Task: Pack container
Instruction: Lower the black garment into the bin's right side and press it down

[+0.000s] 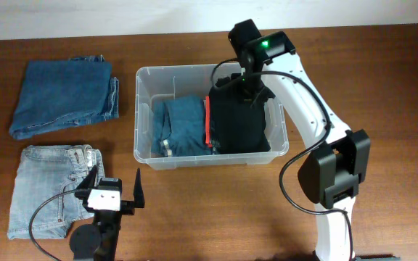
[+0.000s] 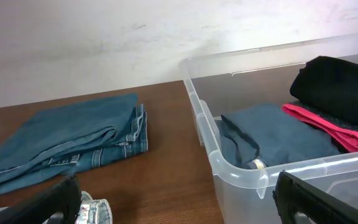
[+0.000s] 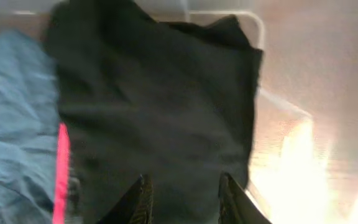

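On the brown wooden table (image 1: 398, 72) lie two folded pairs of jeans, the dark blue jeans (image 1: 64, 98) farther back and the pale faded jeans (image 1: 46, 192) nearer. To their right a black garment (image 1: 238, 123) lies beside a blue denim piece (image 1: 183, 123). Between these runs a red-pink strip (image 1: 207, 119), perhaps a waistband.

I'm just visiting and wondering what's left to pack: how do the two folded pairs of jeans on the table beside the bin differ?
The far jeans are dark blue; the near jeans are pale and faded. The near jeans lie right by the left gripper; the far jeans lie well away from it. Both are folded on the table, left of the container, not in it.
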{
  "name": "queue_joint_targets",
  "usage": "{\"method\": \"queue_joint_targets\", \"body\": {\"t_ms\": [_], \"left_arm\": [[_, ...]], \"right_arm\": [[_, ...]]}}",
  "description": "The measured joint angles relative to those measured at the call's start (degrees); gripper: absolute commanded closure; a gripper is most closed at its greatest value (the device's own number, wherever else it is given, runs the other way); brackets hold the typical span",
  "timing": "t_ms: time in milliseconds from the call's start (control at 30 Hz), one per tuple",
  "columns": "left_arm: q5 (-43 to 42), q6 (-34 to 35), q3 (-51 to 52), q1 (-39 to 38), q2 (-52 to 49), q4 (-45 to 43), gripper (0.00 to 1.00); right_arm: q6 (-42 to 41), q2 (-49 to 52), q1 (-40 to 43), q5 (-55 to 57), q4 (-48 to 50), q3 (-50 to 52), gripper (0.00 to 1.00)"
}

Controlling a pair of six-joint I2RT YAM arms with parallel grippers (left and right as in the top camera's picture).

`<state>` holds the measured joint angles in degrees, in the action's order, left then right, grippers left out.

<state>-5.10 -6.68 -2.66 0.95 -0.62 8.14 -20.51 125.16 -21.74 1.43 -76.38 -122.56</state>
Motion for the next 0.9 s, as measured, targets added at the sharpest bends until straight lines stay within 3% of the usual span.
{"method": "queue_joint_targets", "body": {"t_ms": [367,467,700,900], "left_arm": [[0.0,0.0,0.0,0.0,0.0,0.0,0.01],[0.0,0.0,0.0,0.0,0.0,0.0,0.01],[0.0,0.0,0.0,0.0,0.0,0.0,0.01],[0.0,0.0,0.0,0.0,0.0,0.0,0.0]], "right_arm": [[0.5,10.4,-2.0,-1.6,10.3,0.0,0.86],[0.5,11.6,-2.1,-1.9,10.3,0.0,0.9],[0.8,11.1,-2.1,-1.9,9.0,-1.4,0.88],[0.8,5.4,-2.1,-1.7,2.6,-2.7,0.88]]}}
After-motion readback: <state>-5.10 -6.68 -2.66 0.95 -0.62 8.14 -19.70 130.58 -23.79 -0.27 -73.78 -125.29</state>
